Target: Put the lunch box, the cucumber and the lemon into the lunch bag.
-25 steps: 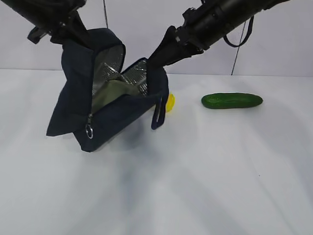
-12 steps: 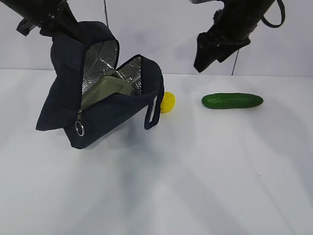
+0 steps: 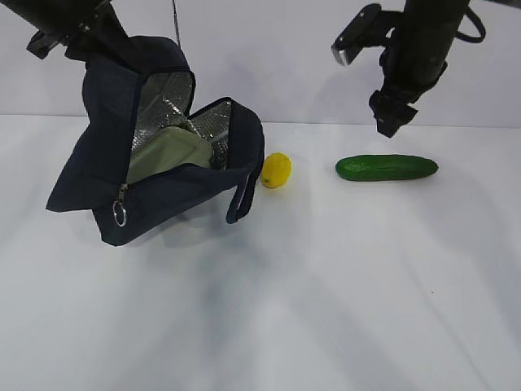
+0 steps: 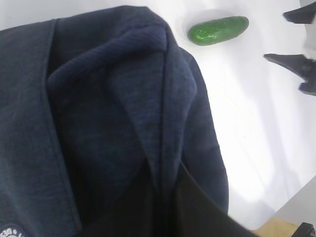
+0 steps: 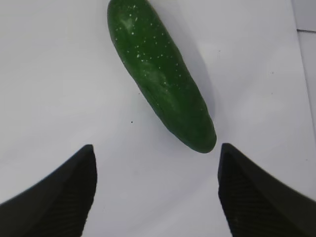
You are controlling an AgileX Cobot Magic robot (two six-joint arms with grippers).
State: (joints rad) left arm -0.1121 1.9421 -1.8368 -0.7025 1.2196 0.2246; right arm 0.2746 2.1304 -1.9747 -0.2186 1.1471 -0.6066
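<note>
The navy lunch bag [image 3: 175, 194] hangs tilted at the left with its mouth open and the silver lining showing. The green-lidded lunch box [image 3: 167, 155] lies inside it. My left gripper [image 3: 96, 37] is shut on the bag's top fabric, which fills the left wrist view [image 4: 98, 123]. The yellow lemon [image 3: 276, 169] sits on the table just right of the bag. The dark green cucumber [image 3: 387, 167] lies farther right. My right gripper [image 3: 389, 122] hovers above it, open and empty. In the right wrist view the cucumber [image 5: 160, 74] lies just ahead of the spread jaws [image 5: 155, 182].
The white table [image 3: 326, 285] runs to a white back wall. A handle loop [image 3: 244, 195] and a metal zipper ring [image 3: 120, 216] dangle from the bag. The cucumber also shows in the left wrist view [image 4: 217, 29].
My right gripper has left the bag's rim and swung right to above the cucumber. The bag has swung left and sagged, and the lemon now shows fully.
</note>
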